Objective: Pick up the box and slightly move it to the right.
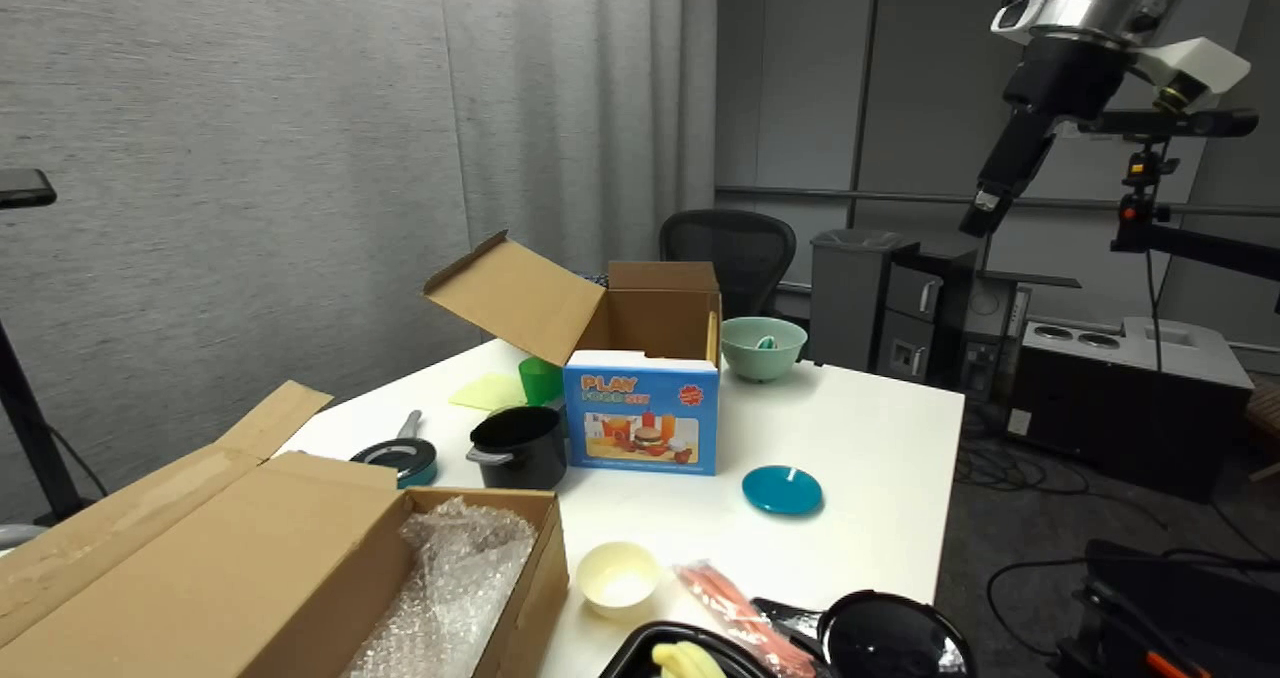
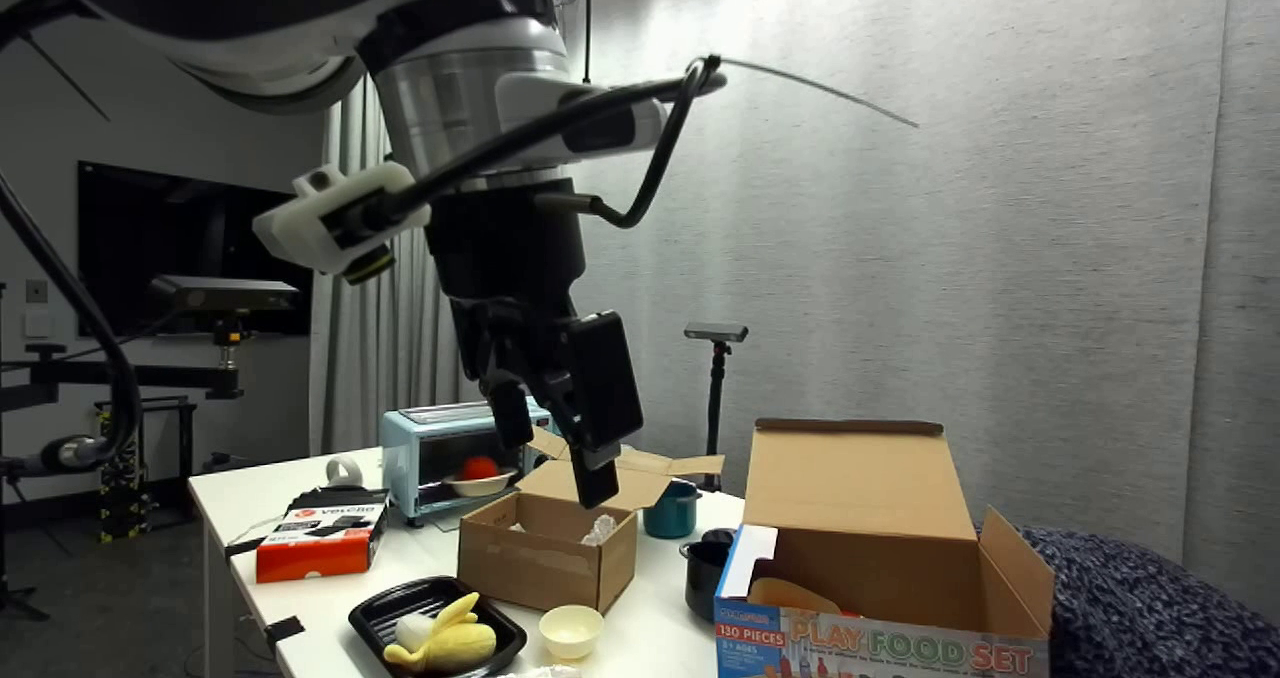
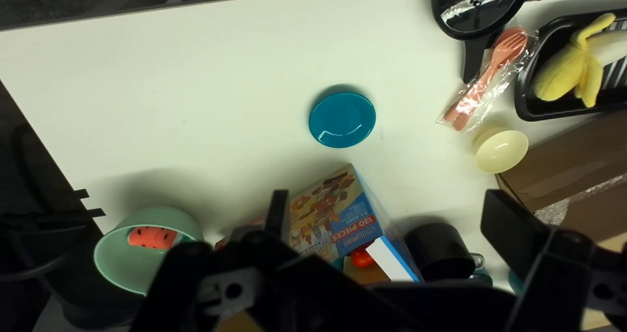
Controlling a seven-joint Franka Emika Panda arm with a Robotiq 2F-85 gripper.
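The box, blue with colourful toy food pictures, stands on the white table with its brown flaps open. It shows in both exterior views (image 1: 642, 416) (image 2: 900, 643) and in the wrist view (image 3: 325, 214). In the wrist view a red round item shows inside it, and part of the box is hidden behind the gripper. My gripper (image 3: 387, 197) is open, its two fingers wide apart with nothing between them. It hangs high above the table, apart from the box, in both exterior views (image 1: 985, 214) (image 2: 556, 448).
A black pot (image 1: 522, 448) stands close beside the box. A green bowl (image 1: 763, 350) stands behind it. A teal plate (image 1: 782, 490), a cream bowl (image 1: 618, 576) and a large brown carton (image 1: 240, 558) with bubble wrap lie nearer. A toaster oven (image 2: 425, 458) stands farther off.
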